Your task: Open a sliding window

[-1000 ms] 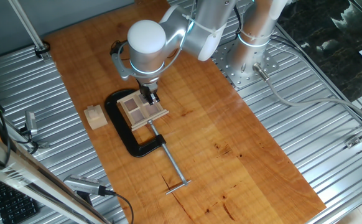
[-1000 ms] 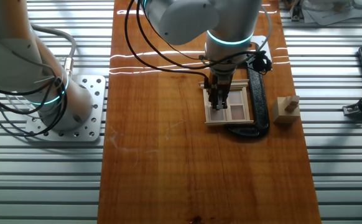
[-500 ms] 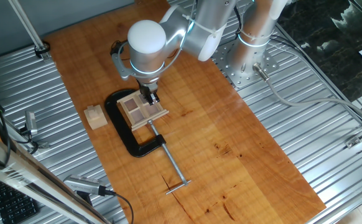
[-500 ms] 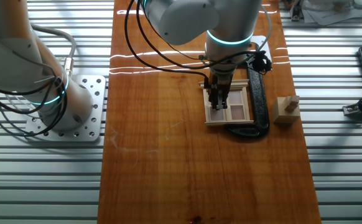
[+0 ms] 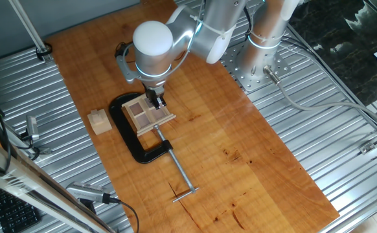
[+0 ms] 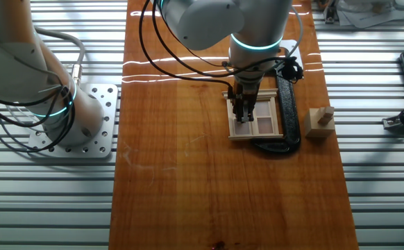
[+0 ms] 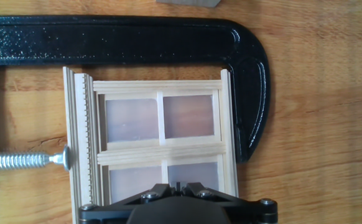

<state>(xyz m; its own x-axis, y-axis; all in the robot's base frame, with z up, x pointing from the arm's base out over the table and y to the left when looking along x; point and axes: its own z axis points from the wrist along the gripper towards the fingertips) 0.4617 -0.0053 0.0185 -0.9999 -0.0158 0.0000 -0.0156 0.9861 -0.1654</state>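
Nothing moved since the earlier frames: same arm pose, same clamp, same window position in both fixed views.

Left to right in one fixed view: small wooden cube (image 5: 98, 121) alone on the wooden tabletop (image 5: 240, 162), just beside the black C-clamp (image 5: 125, 133). Next, sliding window (image 5: 148, 112) lying flat inside the clamp's bow, pinned by the steel screw (image 5: 175, 168), which runs out toward the near edge of the board. Above the window's far side, gripper (image 5: 157, 100) pointing straight down, fingertips at or just over the frame; contact not clear from here.

Left to right in the other fixed view: silver arm base (image 6: 84, 128) on the ribbed metal, then gripper (image 6: 243, 114) over the window's left half, window (image 6: 261, 121), clamp (image 6: 287, 114), cube (image 6: 321, 122).

Hand view, left to right: screw tip (image 7: 60, 158) pressed against the window's ridged left rail, window (image 7: 159, 146) with four brownish panes and a middle crossbar, clamp's curved bow (image 7: 252, 81) touching the right rail. Gripper body (image 7: 178, 205) along the bottom edge, over the lower panes; fingertips hidden, so spread of the fingers and any hold on the sash impossible to tell.
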